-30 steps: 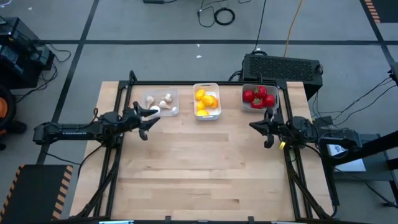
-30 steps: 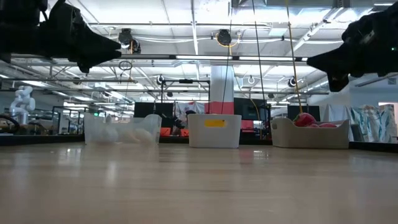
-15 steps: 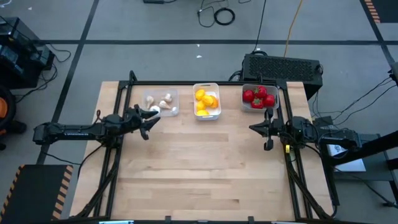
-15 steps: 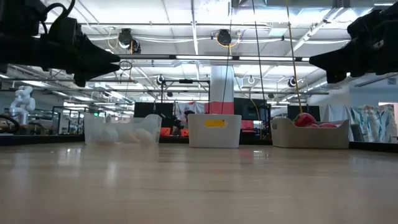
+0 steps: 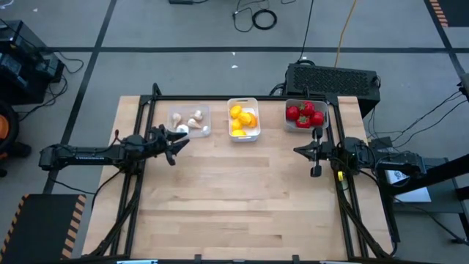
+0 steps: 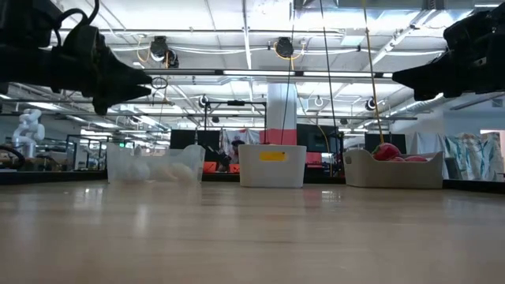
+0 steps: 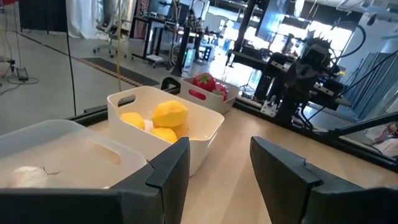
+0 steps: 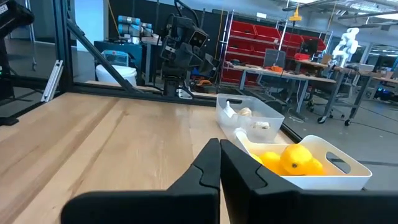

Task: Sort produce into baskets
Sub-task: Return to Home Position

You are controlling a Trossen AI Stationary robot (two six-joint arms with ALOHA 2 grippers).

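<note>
Three trays stand in a row at the table's far edge. The clear tray (image 5: pixel 189 119) holds whitish garlic bulbs (image 5: pixel 195 122). The white tray (image 5: pixel 243 119) holds yellow lemons (image 5: pixel 242 117). The pale tray (image 5: pixel 305 115) holds red strawberries (image 5: pixel 304 114). My left gripper (image 5: pixel 176 139) hovers open and empty above the table, just near of the clear tray. My right gripper (image 5: pixel 300 150) hovers shut and empty near the table's right edge, near of the pale tray.
A big black box (image 5: pixel 333 79) stands behind the table's far right corner. Bare wood (image 5: pixel 234 198) fills the middle and near part of the table. Black frame rails (image 5: pixel 139 183) run along the table's left and right sides.
My left gripper has dropped slightly. My right gripper has turned somewhat in place.
</note>
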